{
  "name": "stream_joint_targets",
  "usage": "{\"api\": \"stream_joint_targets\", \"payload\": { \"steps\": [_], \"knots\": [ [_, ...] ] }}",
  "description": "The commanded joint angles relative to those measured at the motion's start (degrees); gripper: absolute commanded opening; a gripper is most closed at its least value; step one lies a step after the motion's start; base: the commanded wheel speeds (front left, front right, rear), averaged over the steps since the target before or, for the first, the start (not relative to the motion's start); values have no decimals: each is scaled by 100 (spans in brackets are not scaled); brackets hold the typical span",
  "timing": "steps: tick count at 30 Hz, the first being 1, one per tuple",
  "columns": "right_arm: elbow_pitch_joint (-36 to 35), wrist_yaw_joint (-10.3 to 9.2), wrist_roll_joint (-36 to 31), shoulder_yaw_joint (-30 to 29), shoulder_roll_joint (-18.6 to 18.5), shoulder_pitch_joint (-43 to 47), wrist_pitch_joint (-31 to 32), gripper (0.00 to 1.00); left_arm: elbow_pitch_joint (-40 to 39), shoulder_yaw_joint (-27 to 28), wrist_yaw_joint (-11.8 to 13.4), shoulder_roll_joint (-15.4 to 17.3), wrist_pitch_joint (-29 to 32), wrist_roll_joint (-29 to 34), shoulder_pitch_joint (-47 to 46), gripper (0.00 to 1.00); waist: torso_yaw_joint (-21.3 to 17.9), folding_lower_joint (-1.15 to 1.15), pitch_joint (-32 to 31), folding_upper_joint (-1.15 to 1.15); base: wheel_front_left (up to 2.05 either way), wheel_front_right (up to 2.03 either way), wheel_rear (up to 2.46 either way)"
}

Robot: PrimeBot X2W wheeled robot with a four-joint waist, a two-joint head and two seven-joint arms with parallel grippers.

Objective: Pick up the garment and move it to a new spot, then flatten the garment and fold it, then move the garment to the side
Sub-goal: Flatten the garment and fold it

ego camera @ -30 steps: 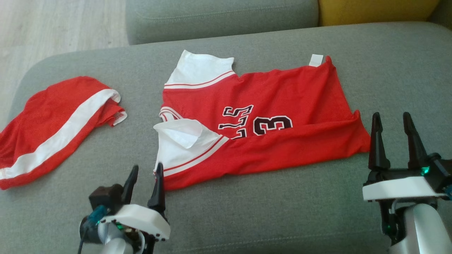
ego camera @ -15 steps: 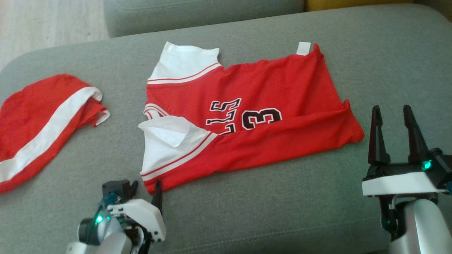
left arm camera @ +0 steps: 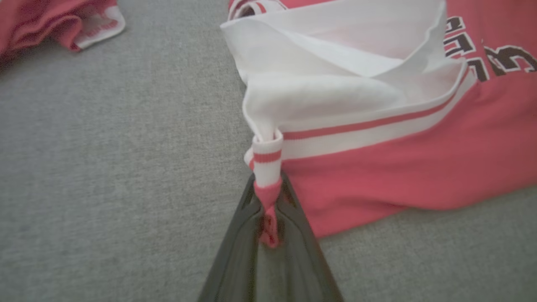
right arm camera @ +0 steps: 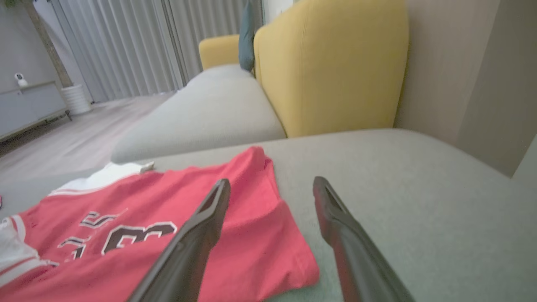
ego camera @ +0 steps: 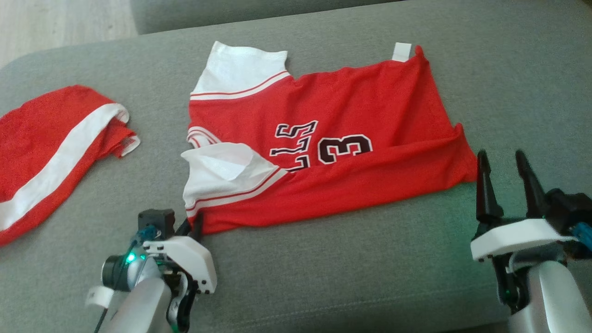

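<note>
The garment [ego camera: 333,120], a red jersey with white sleeves and black numerals, lies spread on the grey sofa cushion [ego camera: 370,259]. My left gripper [ego camera: 193,226] is shut on its near left corner. In the left wrist view the dark fingers [left arm camera: 289,218] pinch a bunched bit of red and white hem of the garment [left arm camera: 398,167], slightly pulled up. My right gripper [ego camera: 501,159] stands open just off the garment's near right corner, nothing between its fingers. In the right wrist view that gripper [right arm camera: 272,182] hovers over the corner of the garment [right arm camera: 126,218].
A second red piece with a white stripe [ego camera: 51,148] lies crumpled at the cushion's left end, its edge showing as red cloth [left arm camera: 63,21]. Wood floor [ego camera: 55,23] lies beyond the far left. A yellow backrest [right arm camera: 331,63] stands behind the cushion's right side.
My left gripper went from open beside the hem to shut on the garment's near left corner. The head camera tilted, shifting the whole picture. The right gripper stayed open.
</note>
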Motion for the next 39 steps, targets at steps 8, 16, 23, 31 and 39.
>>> {"api": "stream_joint_targets", "payload": {
  "steps": [8, 16, 23, 31, 39],
  "knots": [
    [1533, -4, 598, -565, -23, -840, 715, 100, -672, 24, -24, 61, -587, 142, -208, 0, 456, 0, 59, 0, 0, 0, 0],
    [3139, -4, -100, -1416, -23, -1736, 685, 100, -1321, -137, -29, 99, -585, 238, -230, 0, 734, 0, 251, 0, 0, 0, 0],
    [4203, -4, -536, -1727, -23, -2293, 509, 100, -1606, -214, 1, 172, -505, 263, -168, 0, 775, 0, 297, 0, 0, 0, 0],
    [4858, -4, -725, -1643, -23, -2459, 204, 0, -1580, -208, 58, 281, -457, 231, -33, 0, 649, 0, 89, 0, 0, 0, 0],
    [4847, -4, -1164, -2255, -23, -2276, 110, 0, -1464, -220, 91, 401, -389, 157, 233, 0, 533, 0, -304, 0, 0, 0, 0]
  ]
}}
